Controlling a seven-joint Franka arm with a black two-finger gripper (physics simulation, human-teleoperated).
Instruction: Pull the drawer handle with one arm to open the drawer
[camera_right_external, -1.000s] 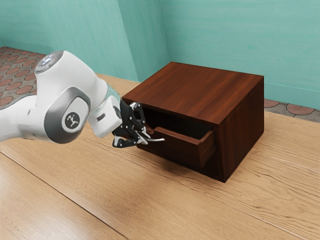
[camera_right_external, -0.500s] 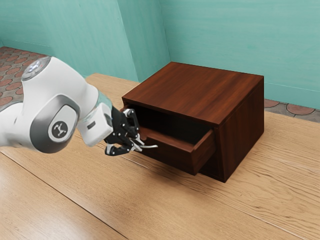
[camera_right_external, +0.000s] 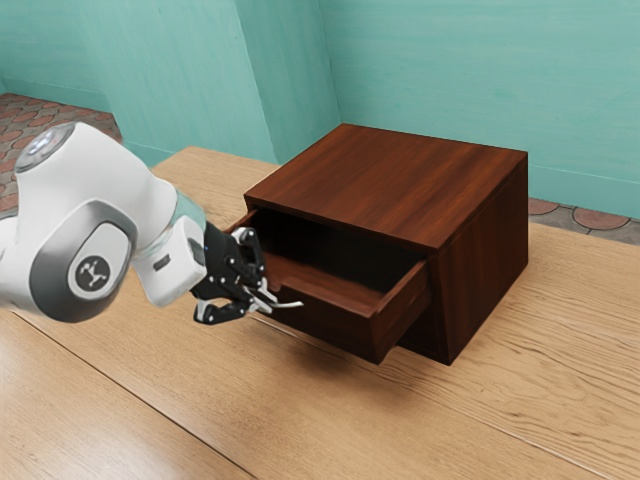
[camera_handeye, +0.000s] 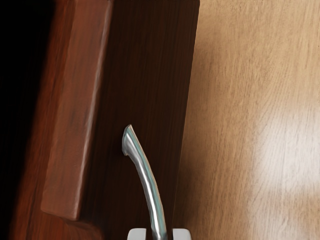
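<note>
A dark wooden cabinet stands on the table with its single drawer pulled partway out toward the exterior view's left. A thin silver handle sticks out of the drawer front. My black gripper is shut on that handle from the exterior view's left. In the wrist view the curved silver handle runs from the dark drawer front down to my hand, with the drawer's open inside dark beside it.
The cabinet rests on a light wooden table with free surface in front of the drawer and toward the exterior view's left. Teal walls rise behind, and a tiled floor lies beyond the table's far edge.
My gripper has moved toward the exterior view's left with the handle in it, and the drawer has slid further out of the cabinet.
</note>
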